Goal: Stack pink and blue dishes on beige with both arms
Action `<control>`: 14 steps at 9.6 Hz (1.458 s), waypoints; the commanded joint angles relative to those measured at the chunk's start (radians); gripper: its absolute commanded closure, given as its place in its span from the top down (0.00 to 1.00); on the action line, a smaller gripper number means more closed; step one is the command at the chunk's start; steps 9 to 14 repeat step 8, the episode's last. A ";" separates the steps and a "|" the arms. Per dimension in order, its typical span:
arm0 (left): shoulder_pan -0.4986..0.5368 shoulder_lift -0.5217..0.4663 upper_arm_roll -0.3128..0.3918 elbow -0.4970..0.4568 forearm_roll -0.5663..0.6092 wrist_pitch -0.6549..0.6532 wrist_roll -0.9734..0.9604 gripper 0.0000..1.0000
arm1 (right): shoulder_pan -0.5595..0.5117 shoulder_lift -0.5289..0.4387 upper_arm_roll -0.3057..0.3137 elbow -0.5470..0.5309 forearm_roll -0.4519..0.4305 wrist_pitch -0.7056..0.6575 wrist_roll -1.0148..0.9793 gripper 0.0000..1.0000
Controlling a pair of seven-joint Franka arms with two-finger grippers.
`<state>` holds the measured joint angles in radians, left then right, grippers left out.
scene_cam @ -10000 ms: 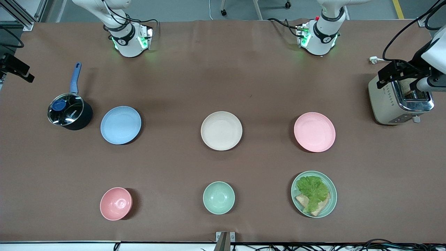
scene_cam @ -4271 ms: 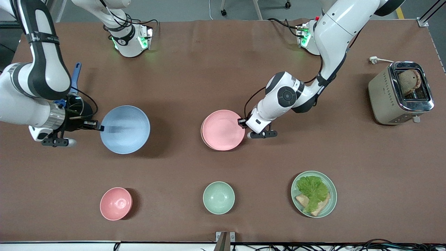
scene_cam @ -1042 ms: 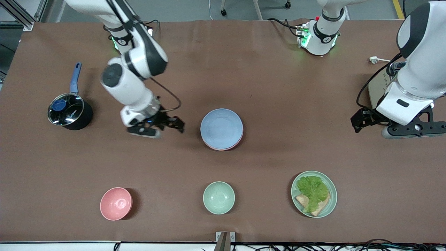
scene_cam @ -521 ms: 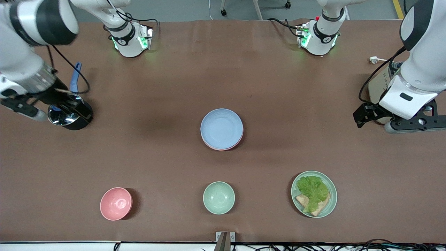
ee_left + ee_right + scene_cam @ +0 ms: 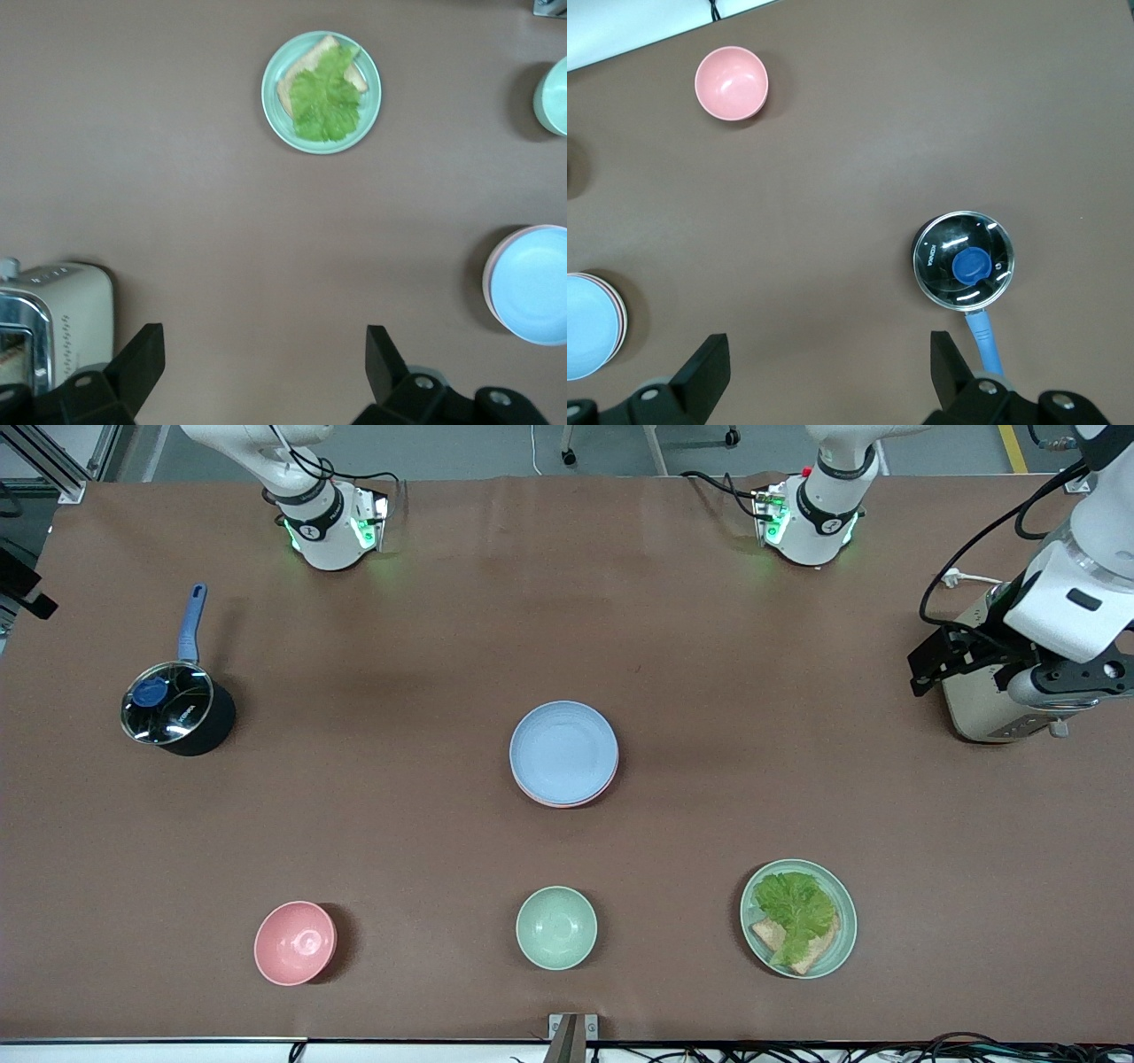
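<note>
Plates form one stack at the table's middle: one blue plate (image 5: pixel 563 749) lying flat on one pink plate (image 5: pixel 567 801); the beige one's rim shows beneath. Left gripper (image 5: pixel 266 363) hangs spread, empty, over the toaster (image 5: pixel 979 700); right gripper (image 5: pixel 830 367) likewise, at the front view's left edge.

High front camera facing the bases, wrist cameras looking straight down, sharing blue plate (image 5: pixel 563 749)

Lidded black saucepan (image 5: pixel 177 710), pink bowl (image 5: pixel 295 942), green bowl (image 5: pixel 556 927), lettuce toast plate (image 5: pixel 798 918), toaster (image 5: pixel 979 700).

Robot lab: bolted arm bases (image 5: pixel 328 527), cabling (image 5: pixel 886 1052).
</note>
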<state>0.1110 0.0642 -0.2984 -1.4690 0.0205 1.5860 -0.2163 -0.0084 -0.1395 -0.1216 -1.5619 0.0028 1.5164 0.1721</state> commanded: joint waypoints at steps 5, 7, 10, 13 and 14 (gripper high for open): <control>-0.110 -0.169 0.176 -0.205 -0.031 -0.052 0.101 1.00 | -0.042 0.184 0.028 0.186 0.022 -0.079 -0.057 1.00; -0.108 -0.149 0.177 -0.162 -0.018 -0.070 0.100 1.00 | -0.041 0.173 0.028 0.139 0.016 -0.068 -0.060 1.00; -0.109 -0.143 0.176 -0.157 -0.013 -0.072 0.097 1.00 | -0.032 0.172 0.031 0.138 -0.006 -0.073 -0.062 1.00; -0.109 -0.143 0.176 -0.157 -0.013 -0.072 0.097 1.00 | -0.032 0.172 0.031 0.138 -0.006 -0.073 -0.062 1.00; -0.109 -0.143 0.176 -0.157 -0.013 -0.072 0.097 1.00 | -0.032 0.172 0.031 0.138 -0.006 -0.073 -0.062 1.00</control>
